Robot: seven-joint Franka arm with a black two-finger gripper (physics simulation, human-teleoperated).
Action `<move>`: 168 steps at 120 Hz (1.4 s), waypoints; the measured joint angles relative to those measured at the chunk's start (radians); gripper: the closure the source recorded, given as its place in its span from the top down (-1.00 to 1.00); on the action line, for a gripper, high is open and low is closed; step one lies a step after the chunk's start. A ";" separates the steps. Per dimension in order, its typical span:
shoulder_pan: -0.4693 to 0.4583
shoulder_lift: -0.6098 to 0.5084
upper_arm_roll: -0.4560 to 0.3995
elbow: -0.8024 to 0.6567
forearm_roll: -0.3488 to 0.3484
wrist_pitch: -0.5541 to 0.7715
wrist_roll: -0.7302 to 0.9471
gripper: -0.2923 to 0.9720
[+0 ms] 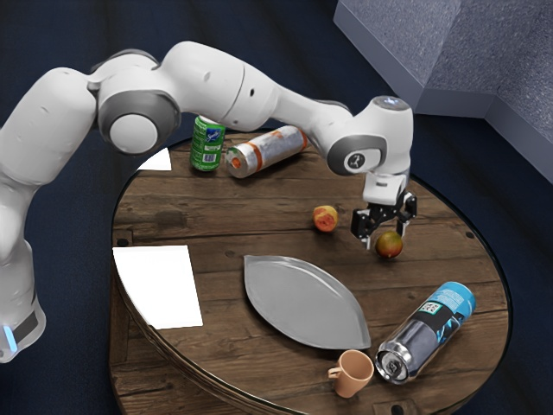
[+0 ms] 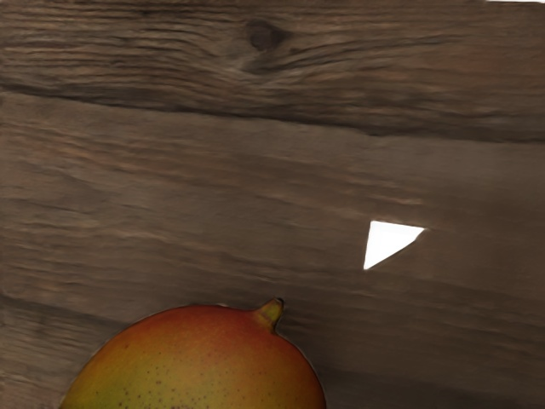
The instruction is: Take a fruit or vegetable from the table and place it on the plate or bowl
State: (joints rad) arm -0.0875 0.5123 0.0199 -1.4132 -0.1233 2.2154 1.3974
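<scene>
wooden table (image 1: 216, 216), spread gripper (image 1: 383, 226) just above mango (image 1: 390, 245), writing on green can (image 1: 207, 143) illegible

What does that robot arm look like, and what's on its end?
The arm is glossy white, made of fat rounded segments with grey round joint caps. A small blue light glows near its base. Its tip is a black two-finger gripper.

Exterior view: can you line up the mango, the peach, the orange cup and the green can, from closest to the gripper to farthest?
1. The mango, right under the gripper.
2. The peach, a little toward the exterior view's left.
3. The orange cup, standing well off toward the camera.
4. The green can, upright far back on the exterior view's left.
</scene>
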 joint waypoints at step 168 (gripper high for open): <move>-0.034 0.016 0.000 0.001 0.049 0.118 -0.012 -0.02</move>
State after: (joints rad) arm -0.1212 0.5283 0.0203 -1.4119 -0.0745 2.3331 1.3853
